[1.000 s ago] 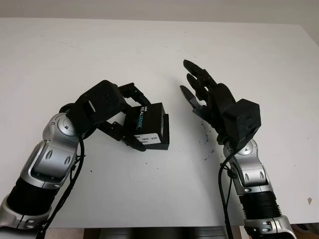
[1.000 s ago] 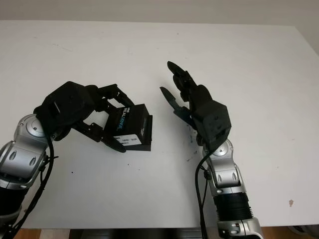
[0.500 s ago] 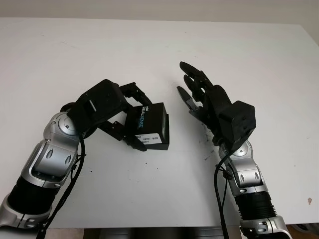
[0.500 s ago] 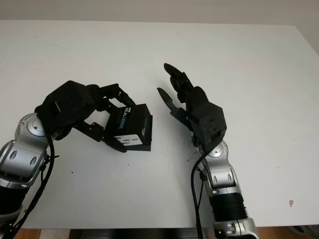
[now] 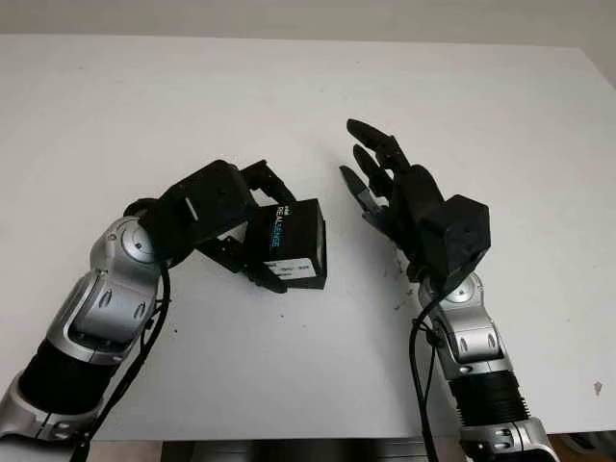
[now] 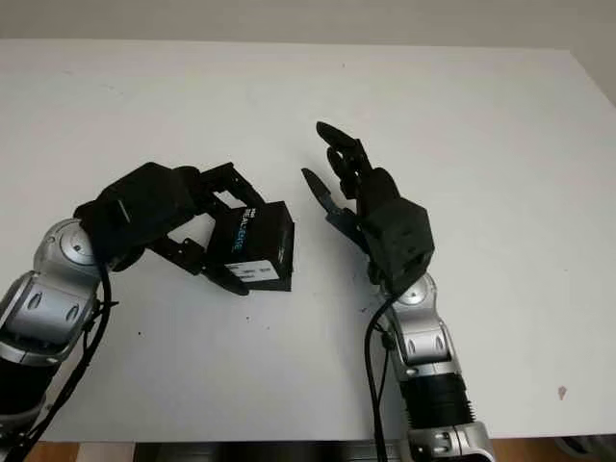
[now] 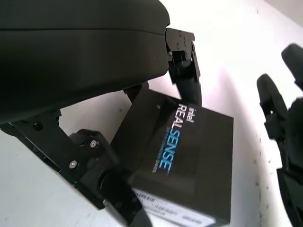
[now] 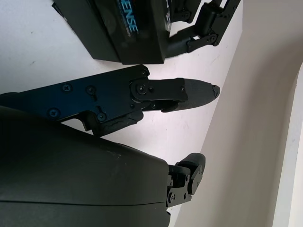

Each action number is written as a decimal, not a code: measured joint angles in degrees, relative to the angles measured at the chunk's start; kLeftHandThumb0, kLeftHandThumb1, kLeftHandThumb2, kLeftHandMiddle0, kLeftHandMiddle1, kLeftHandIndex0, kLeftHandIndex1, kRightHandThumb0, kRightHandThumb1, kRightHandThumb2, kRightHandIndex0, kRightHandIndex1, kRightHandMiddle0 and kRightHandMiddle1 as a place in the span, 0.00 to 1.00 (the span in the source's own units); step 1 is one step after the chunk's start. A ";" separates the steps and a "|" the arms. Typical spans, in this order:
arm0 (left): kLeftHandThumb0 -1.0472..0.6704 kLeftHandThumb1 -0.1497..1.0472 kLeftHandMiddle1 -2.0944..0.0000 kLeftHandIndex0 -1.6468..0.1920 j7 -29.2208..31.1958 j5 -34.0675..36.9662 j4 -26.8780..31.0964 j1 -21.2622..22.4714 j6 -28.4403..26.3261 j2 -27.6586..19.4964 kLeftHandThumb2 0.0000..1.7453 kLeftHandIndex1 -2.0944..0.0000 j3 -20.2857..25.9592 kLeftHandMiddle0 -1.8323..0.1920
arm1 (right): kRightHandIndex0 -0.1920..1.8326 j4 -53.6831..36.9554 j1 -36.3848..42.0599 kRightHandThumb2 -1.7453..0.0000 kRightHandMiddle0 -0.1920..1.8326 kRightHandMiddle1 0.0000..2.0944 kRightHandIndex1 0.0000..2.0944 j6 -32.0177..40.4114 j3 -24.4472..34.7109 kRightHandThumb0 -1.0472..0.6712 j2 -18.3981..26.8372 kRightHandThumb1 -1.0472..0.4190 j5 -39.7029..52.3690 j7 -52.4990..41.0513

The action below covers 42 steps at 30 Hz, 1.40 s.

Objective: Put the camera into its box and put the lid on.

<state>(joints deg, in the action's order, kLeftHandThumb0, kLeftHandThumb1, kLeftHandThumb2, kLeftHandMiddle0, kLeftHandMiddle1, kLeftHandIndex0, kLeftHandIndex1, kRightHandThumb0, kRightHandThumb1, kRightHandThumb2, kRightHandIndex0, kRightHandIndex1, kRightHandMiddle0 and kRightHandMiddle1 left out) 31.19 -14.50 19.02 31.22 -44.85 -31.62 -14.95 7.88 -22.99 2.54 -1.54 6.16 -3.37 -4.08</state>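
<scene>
A black box point(image 5: 295, 244) printed "REALSENSE" sits at the middle of the white table point(image 5: 144, 106), tilted, with its lid resting askew. My left hand point(image 5: 264, 231) is shut on the box from its left side, one finger over the far edge and others under the near edge. The same box point(image 7: 189, 156) appears close up in the left wrist view, gripped between the fingers point(image 7: 187, 71). My right hand point(image 5: 371, 178) is open just right of the box, a small gap away, holding nothing. The right wrist view has the box point(image 8: 128, 33) beyond its fingers point(image 8: 180, 92).
Small dark specks point(image 5: 396, 268) mark the table under the right hand. The table's far edge point(image 5: 289, 37) runs along the top and its right edge point(image 5: 602, 87) lies far right. Bare white surface surrounds both hands.
My left hand has shifted slightly right with the box still in its grasp. The right hand has drifted a little left, toward the box.
</scene>
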 measured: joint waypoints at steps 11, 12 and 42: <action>0.32 1.00 0.93 1.00 5.38 1.02 5.06 0.21 -6.26 -2.15 0.09 1.00 -2.24 0.99 | 0.18 0.00 0.00 0.82 0.11 0.22 0.03 0.22 -0.06 0.23 -0.31 0.00 -0.08 0.38; 0.33 1.00 0.93 1.00 5.75 1.11 5.27 0.21 -6.25 -2.43 0.09 1.00 -2.42 0.98 | 0.18 0.00 0.00 0.82 0.11 0.22 0.03 0.27 -0.06 0.23 -0.37 0.00 -0.07 0.47; 0.37 1.00 0.97 1.00 14.96 -3.92 9.52 -0.82 9.27 -14.35 0.03 0.99 -4.65 0.95 | 0.18 -0.01 -0.01 0.82 0.14 0.16 0.03 1.18 -0.17 0.22 -0.57 0.00 -0.12 0.29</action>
<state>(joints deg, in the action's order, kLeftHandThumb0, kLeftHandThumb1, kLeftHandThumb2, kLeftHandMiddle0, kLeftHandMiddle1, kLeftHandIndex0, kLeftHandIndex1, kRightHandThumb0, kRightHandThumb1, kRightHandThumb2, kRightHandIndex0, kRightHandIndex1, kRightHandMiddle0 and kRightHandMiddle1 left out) 46.15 -18.42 28.53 30.40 -35.58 -45.97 -19.60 7.87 -22.99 3.72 -1.71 5.59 -3.48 -3.79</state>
